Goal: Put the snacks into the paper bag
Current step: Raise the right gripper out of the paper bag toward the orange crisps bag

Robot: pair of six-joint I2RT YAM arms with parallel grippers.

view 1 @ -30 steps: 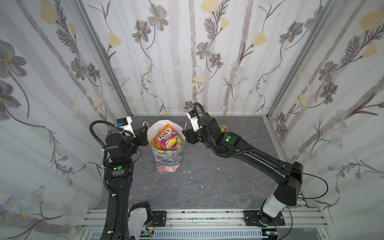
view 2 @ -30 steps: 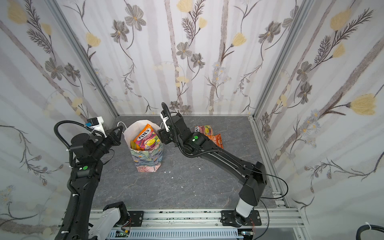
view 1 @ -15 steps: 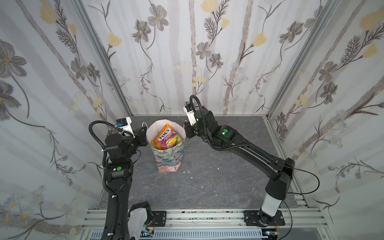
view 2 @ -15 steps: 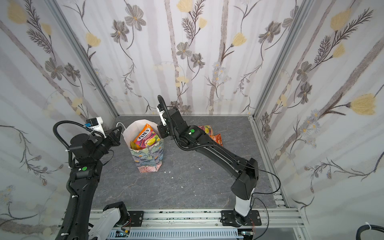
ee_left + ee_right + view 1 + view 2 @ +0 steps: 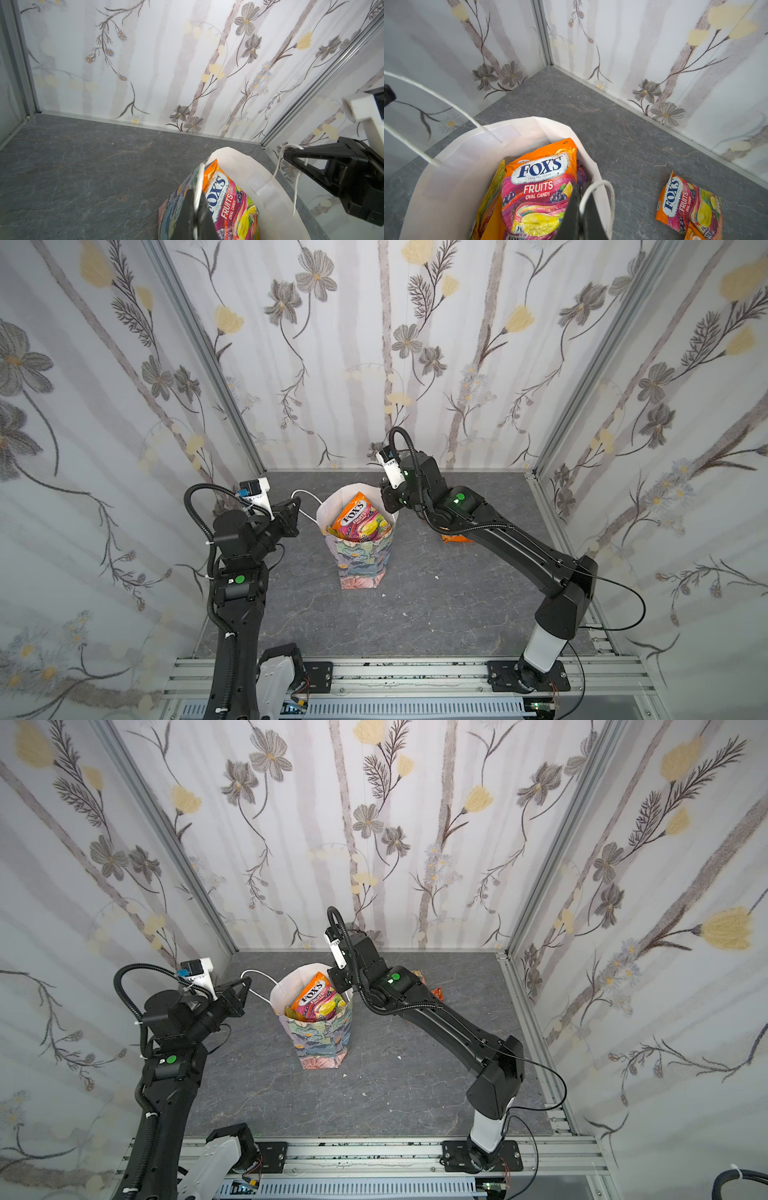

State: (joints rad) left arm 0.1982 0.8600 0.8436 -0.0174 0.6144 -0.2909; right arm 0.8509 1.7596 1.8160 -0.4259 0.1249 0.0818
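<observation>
My left gripper clamped shut on left cord handle, cord stretched out from paper bag. My right gripper pinched closed on right cord handle, close by bag. Bag upright mid-floor between both grippers, mouth spread. FOX'S pouch standing inside, other packs tucked beside it. Second FOX'S pouch flat on floor outside bag, right gripper's side.

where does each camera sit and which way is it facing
Top views: high over the front rail, looking down and back at the paper bag; left arm and right arm show.
Left wrist: beside the bag, facing the back wall; left claw pinching a cord handle, right claw beyond.
Right wrist: above the bag, looking in; its claw pinching the other cord handle.
Shared: every view shows the FOX'S pouch inside.
</observation>
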